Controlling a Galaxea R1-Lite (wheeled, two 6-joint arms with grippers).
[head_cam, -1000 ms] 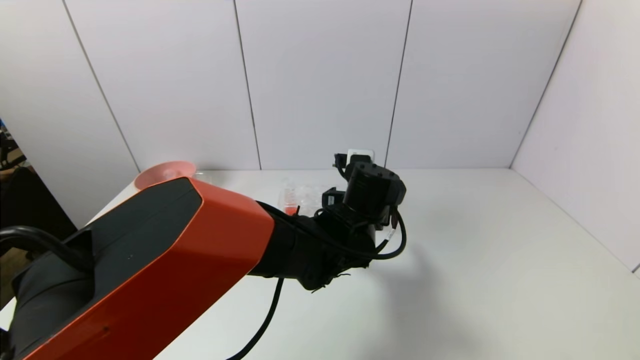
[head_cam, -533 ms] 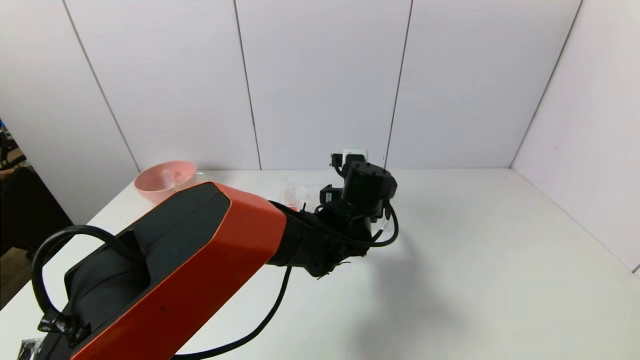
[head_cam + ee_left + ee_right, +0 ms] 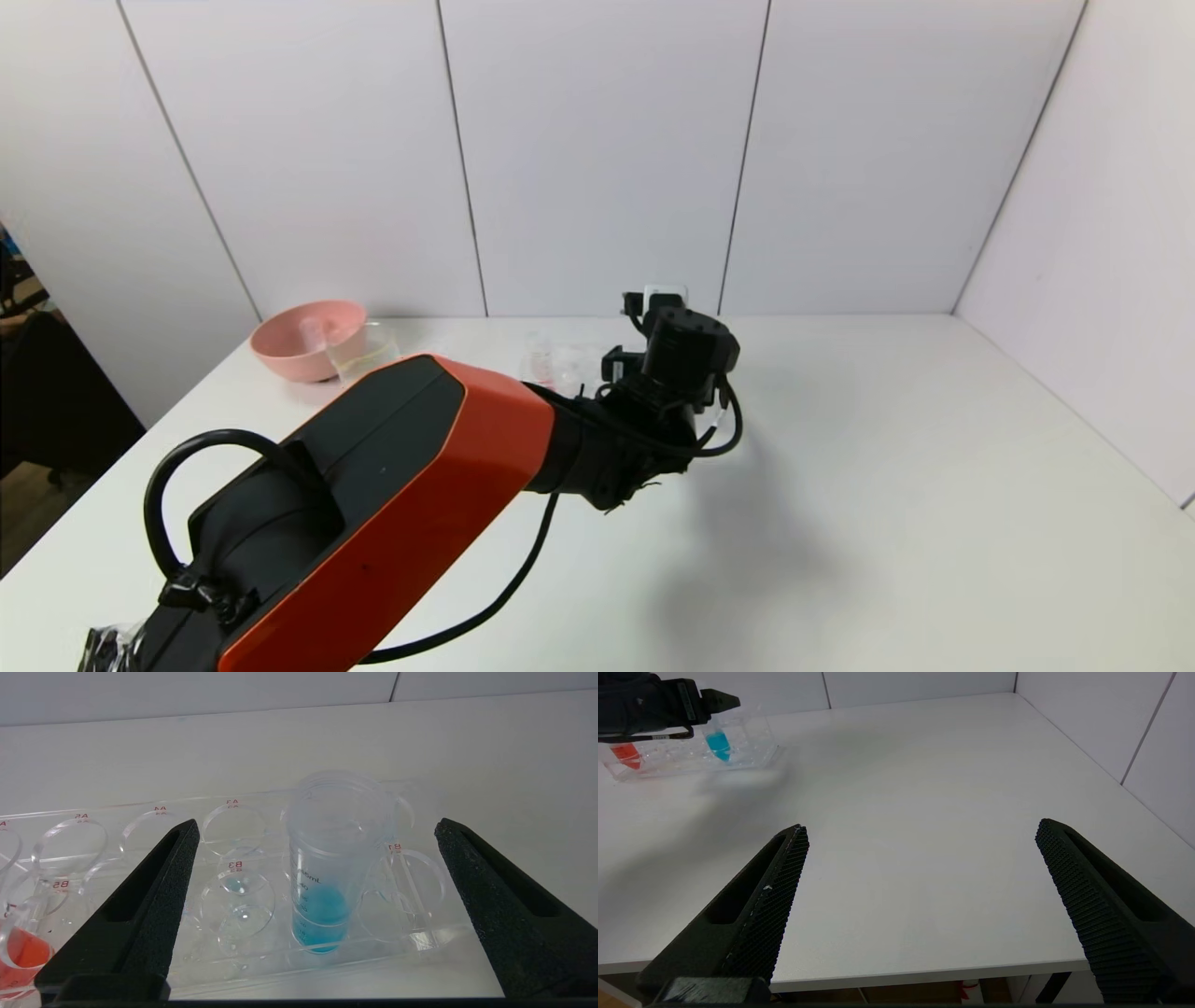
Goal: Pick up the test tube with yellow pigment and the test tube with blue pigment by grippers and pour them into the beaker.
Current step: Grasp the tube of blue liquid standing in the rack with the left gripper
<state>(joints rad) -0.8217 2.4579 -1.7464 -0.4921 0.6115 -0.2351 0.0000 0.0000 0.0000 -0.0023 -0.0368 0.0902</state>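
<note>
At rack point(image 3: 261, 952), left gripper point(image 3: 314, 830) gaping, advanced toward blue tube point(image 3: 327, 868); right gripper point(image 3: 920, 833) gaping.

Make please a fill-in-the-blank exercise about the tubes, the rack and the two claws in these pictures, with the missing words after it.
1. The left claw is ____, one finger on each side of the test tube with blue pigment.
2. That tube stands ____ in the clear rack.
3. The other tube in the rack holds ____ liquid.
4. The right claw is open above the bare ____.

Missing words: open; upright; orange-red; table
</note>
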